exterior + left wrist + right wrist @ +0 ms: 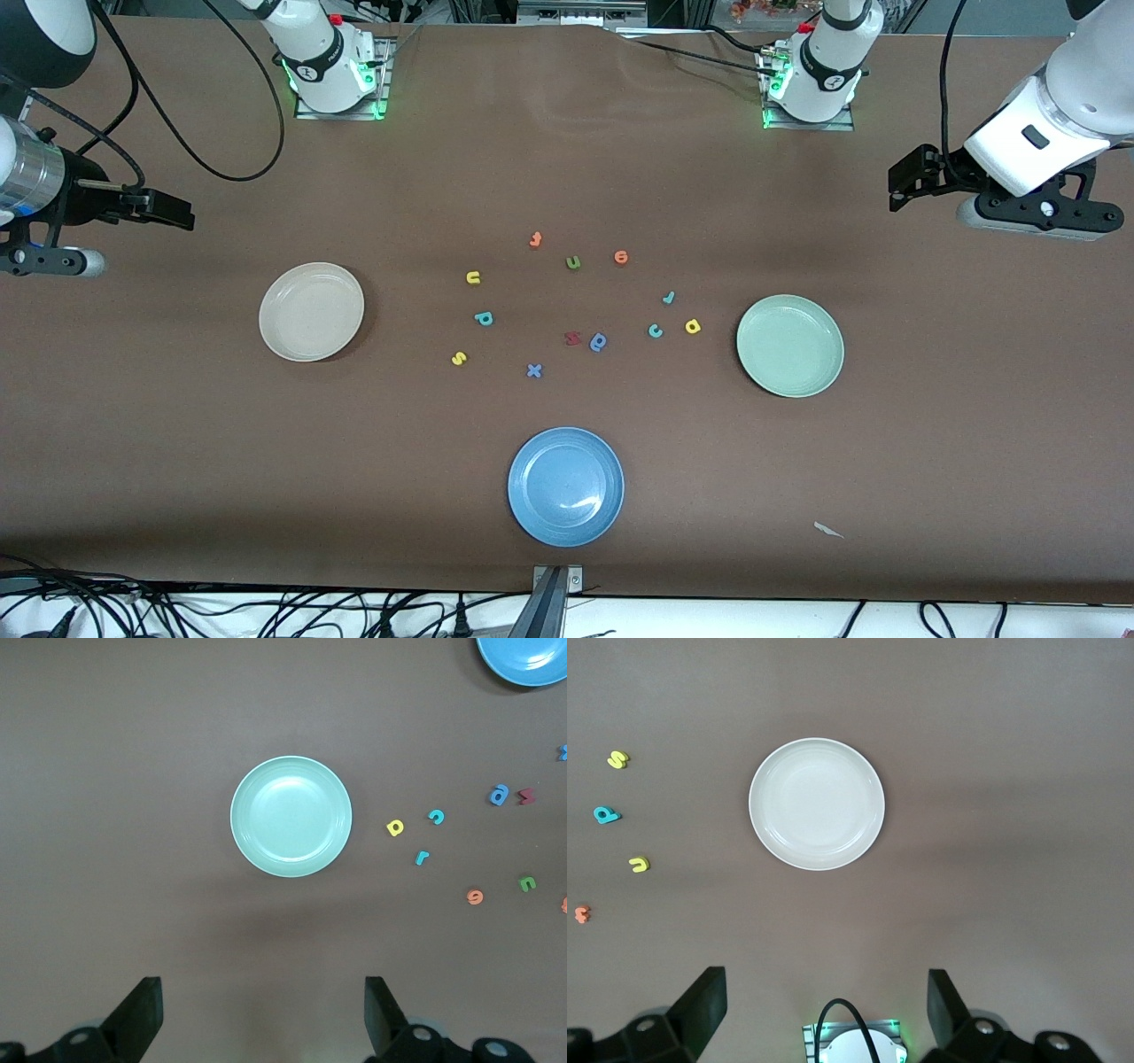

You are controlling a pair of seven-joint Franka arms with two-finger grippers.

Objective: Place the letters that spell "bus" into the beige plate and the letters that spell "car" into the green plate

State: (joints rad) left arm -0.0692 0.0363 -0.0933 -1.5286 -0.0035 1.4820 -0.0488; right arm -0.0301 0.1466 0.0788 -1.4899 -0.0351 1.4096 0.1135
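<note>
The beige plate (311, 311) (816, 804) lies toward the right arm's end, with nothing in it. Beside it on the table are the yellow u (473, 278), teal b (483, 318) and yellow s (458, 358). The green plate (789, 345) (291, 816) lies toward the left arm's end, also bare. The teal r (669, 298), teal c (655, 330) and yellow a (693, 326) lie close by it. My left gripper (899, 182) (263, 1010) hangs open, high over bare table at its end. My right gripper (182, 213) (826, 1005) hangs open likewise at its end.
A blue plate (565, 486) sits nearest the front camera, mid-table. Other loose letters lie in the middle: orange ones (535, 239) (621, 257), a green u (573, 261), a red one (572, 338), a blue round-bowled one (598, 341), a blue x (533, 370). A paper scrap (828, 530) lies near the front edge.
</note>
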